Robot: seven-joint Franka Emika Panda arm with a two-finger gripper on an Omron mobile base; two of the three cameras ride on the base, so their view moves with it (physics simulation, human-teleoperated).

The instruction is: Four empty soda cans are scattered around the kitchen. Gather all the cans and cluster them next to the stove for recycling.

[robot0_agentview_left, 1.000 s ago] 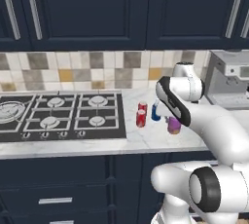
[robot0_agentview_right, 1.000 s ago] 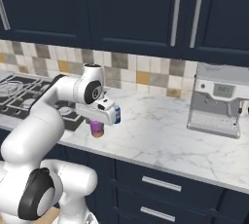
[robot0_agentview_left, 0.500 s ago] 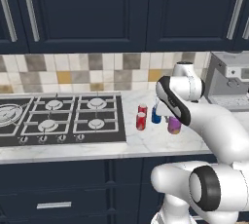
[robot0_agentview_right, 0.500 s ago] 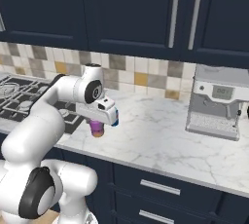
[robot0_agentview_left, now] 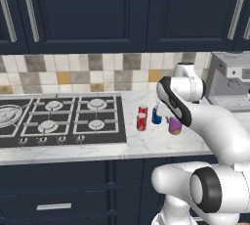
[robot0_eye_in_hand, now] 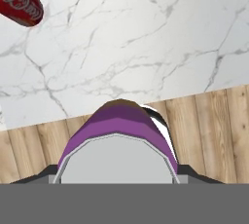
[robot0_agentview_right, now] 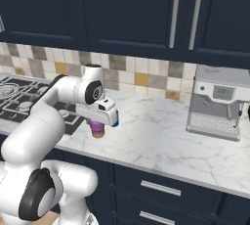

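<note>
The purple can [robot0_agentview_left: 175,125] has barely moved; the claw [robot0_agentview_right: 101,123] pinches it just above the surface [robot0_agentview_right: 161,136]. Next: set it beside the red cans [robot0_agentview_left: 142,119], then let go.

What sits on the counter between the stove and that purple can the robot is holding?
In the left base view, two red cans and a blue can stand between the stove and the purple can.

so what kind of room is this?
A rendered home kitchen: flat black gas cooktop, white marble counter, navy upper cabinets, steel coffee machine against the mosaic tile backsplash.
</note>
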